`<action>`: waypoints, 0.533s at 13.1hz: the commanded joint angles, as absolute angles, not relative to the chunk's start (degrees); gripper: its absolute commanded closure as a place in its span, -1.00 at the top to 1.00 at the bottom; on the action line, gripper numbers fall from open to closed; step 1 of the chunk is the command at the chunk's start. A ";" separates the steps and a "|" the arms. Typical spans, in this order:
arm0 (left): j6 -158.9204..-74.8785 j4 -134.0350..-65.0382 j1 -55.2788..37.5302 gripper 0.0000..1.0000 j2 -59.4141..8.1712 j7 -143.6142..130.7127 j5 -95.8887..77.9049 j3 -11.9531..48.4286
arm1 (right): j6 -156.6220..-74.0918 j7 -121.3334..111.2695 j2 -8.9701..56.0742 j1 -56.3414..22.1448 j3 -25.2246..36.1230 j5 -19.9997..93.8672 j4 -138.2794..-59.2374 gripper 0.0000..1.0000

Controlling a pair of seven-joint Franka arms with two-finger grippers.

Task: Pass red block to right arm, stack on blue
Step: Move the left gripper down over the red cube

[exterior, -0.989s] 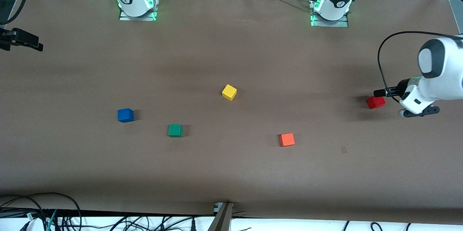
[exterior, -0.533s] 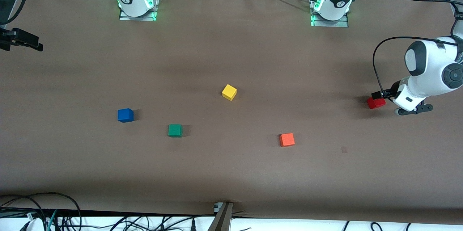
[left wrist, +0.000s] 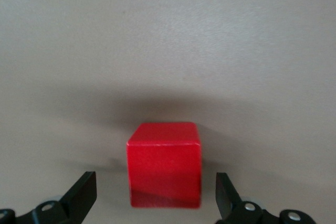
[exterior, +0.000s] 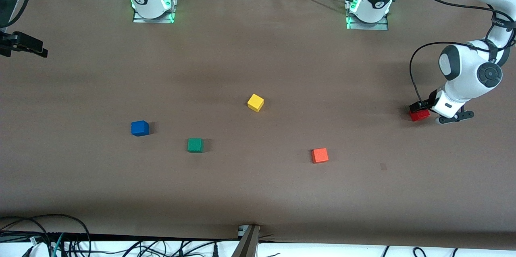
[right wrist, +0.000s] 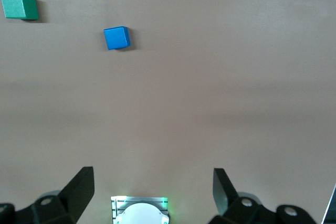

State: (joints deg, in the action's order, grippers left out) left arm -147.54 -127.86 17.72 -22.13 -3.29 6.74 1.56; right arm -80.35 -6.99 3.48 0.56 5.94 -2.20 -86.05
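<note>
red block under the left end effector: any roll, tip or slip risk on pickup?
The red block is a flat-faced cube sitting square on the table, so it probably won't roll or tip. It looks rigid, with parallel sides, and should take a pinch. Its smooth, slightly glossy faces might slip if the open left end effector, which straddles it, closes off-centre.

Left gripper (left wrist: 155, 195) jaws spread, clear gaps either side of small red cube (left wrist: 164, 163). Brown paper-covered table (exterior: 258, 55) around it bare. Nearest obstacle: orange cube (exterior: 319, 155) at 8 o'clock from red cube, well apart.
</note>
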 commanded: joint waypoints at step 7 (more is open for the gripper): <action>-149.15 -126.65 18.54 0.12 -24.96 -3.08 7.38 2.37 | -80.07 -7.38 3.96 0.79 5.89 -2.11 -84.81 1.00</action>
